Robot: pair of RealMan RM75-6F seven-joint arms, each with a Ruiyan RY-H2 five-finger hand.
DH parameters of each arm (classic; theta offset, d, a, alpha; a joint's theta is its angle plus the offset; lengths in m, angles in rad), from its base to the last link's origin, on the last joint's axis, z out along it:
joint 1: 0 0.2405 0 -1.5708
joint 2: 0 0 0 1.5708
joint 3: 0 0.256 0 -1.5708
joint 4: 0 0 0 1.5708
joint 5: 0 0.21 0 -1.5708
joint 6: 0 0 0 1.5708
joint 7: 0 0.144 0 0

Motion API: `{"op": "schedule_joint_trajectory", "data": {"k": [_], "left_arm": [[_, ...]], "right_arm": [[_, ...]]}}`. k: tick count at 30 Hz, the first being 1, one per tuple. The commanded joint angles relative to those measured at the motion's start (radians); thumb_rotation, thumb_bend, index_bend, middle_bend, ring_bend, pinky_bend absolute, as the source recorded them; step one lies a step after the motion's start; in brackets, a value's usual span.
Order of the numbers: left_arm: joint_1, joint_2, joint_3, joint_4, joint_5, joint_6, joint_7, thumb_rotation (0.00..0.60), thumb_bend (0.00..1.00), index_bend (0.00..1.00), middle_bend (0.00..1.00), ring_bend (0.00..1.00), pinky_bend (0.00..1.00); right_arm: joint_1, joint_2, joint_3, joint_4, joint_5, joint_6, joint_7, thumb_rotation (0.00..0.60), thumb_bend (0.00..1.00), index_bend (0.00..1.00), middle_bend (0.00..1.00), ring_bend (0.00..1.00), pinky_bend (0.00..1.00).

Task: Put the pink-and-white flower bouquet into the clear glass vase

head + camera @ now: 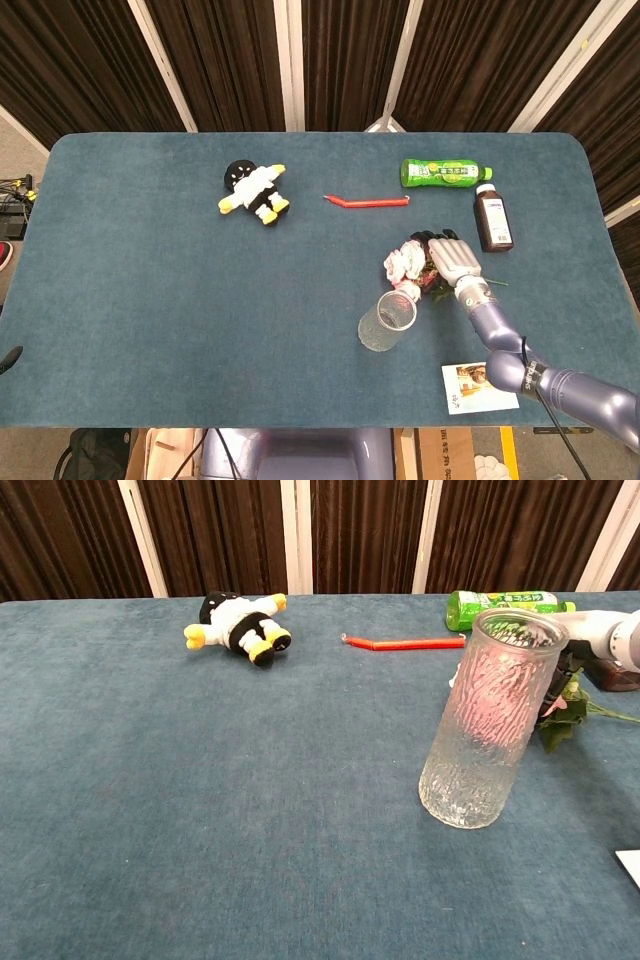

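Head view, right hand [452, 257] over bouquet [408, 264] (grasp unclear), beside upright glass vase [387, 321]

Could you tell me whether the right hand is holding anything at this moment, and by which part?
Cannot be told: the right hand lies over the bouquet, its grip hidden.
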Motion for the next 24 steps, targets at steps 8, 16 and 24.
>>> {"op": "schedule_joint_trajectory", "data": {"k": [8,16,24], "left_arm": [[-0.009,-0.001,0.004,-0.002,0.001,-0.019,0.005,0.600,0.22,0.18,0.00,0.00,0.00],[-0.008,-0.002,0.005,-0.004,0.004,-0.016,0.005,0.600,0.22,0.18,0.00,0.00,0.00],[-0.008,0.000,0.005,-0.002,0.004,-0.016,-0.003,0.600,0.22,0.19,0.00,0.00,0.00]], "right_arm": [[0.014,-0.032,-0.028,0.037,0.040,0.012,-0.049,0.600,0.11,0.26,0.36,0.36,0.00],[0.009,-0.041,-0.030,0.041,0.017,0.026,-0.046,0.600,0.21,0.34,0.43,0.44,0.00],[-0.023,-0.026,0.035,0.003,-0.048,0.081,0.061,0.600,0.31,0.42,0.49,0.51,0.05]]}}
